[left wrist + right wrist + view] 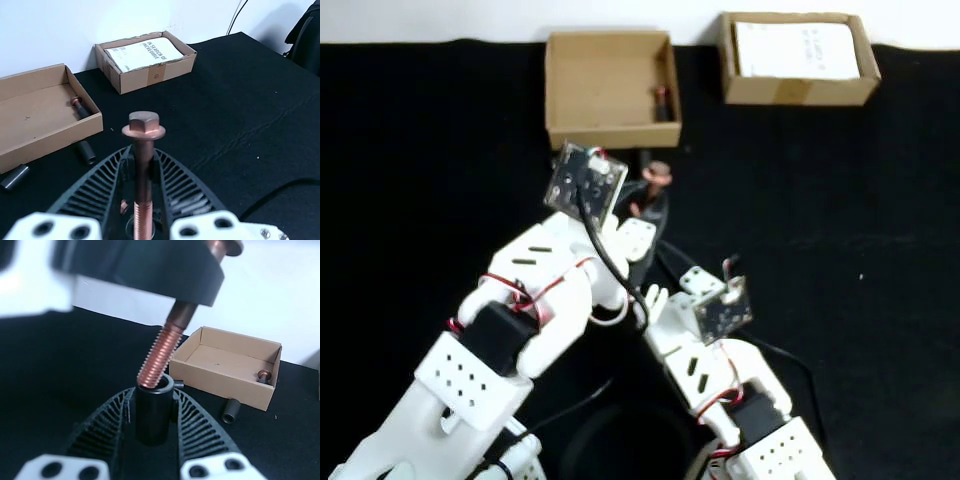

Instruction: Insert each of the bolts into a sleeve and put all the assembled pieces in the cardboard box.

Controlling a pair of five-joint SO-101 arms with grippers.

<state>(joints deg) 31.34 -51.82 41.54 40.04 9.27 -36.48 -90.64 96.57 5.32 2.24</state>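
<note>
Right wrist view, copper threaded bolt [158, 356], tip at black sleeve [152, 415] mouth

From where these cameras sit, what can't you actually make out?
Right wrist view: whether the bolt tip is inside the sleeve; the sleeve's rim hides it.
High view: where bolt meets sleeve, covered by the left gripper.
Left wrist view: the bolt's threaded end, cut off by the picture's edge.
High view: the piece in the cardboard box, too small to tell bolt from sleeve.
</note>
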